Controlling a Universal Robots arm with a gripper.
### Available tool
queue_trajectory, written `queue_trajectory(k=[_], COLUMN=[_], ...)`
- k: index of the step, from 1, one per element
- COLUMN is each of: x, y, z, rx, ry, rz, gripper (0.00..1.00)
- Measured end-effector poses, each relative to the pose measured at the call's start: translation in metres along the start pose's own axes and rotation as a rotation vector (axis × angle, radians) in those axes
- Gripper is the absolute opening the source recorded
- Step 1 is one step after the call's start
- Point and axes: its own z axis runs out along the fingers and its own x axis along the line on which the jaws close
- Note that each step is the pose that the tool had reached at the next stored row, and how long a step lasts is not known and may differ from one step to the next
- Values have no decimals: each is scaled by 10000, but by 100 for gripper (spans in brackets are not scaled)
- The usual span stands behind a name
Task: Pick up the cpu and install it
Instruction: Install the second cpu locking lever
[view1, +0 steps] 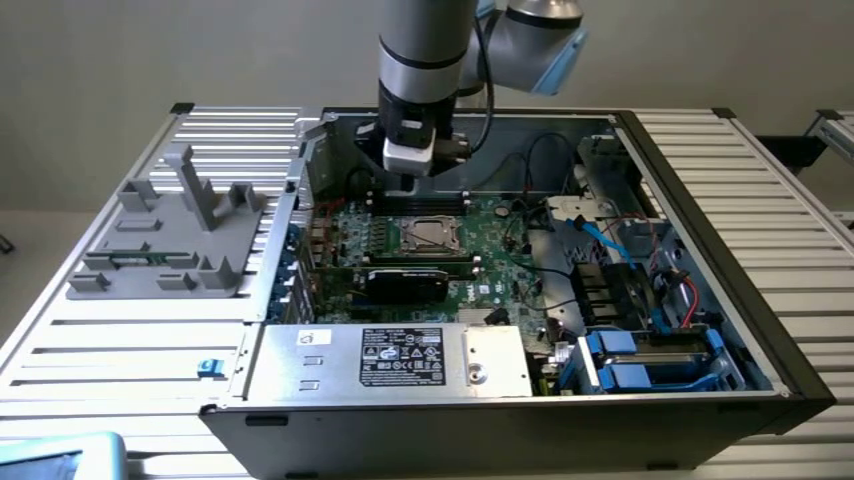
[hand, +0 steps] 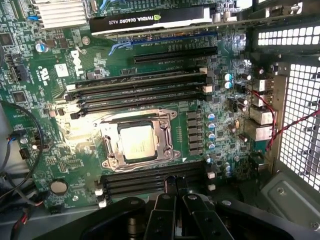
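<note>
The cpu (hand: 137, 142) is a small square chip with a silver-beige top. It lies flat inside the metal-edged socket frame (hand: 167, 142) on the green motherboard (hand: 60, 115) of the open computer case (view1: 707, 250). In the exterior view the cpu (view1: 427, 235) sits mid-board. My gripper (view1: 407, 185) hangs above the board, a little behind the socket and apart from the chip. In the wrist view the gripper (hand: 176, 185) is shut, its two dark fingers (hand: 162, 210) pressed together with nothing between them.
A grey plastic fixture (view1: 174, 230) with upright posts stands on the slatted table at the exterior view's left. In the case are a black graphics card (hand: 150, 20), memory slots (hand: 140, 90), a power supply (view1: 387, 355), blue drive bays (view1: 641, 360) and loose cables (view1: 601, 240).
</note>
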Motion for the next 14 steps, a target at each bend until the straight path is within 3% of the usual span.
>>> queue_trajectory(k=[1,2,3,14], x=[3,7,9,40], y=[23,48,68,268], z=[-6,-14,-18,-20], rx=[148,256,300,324], ry=[-21,-40,-45,-50], rz=[-8,-14,-16,-17], gripper=[12,12,12,12])
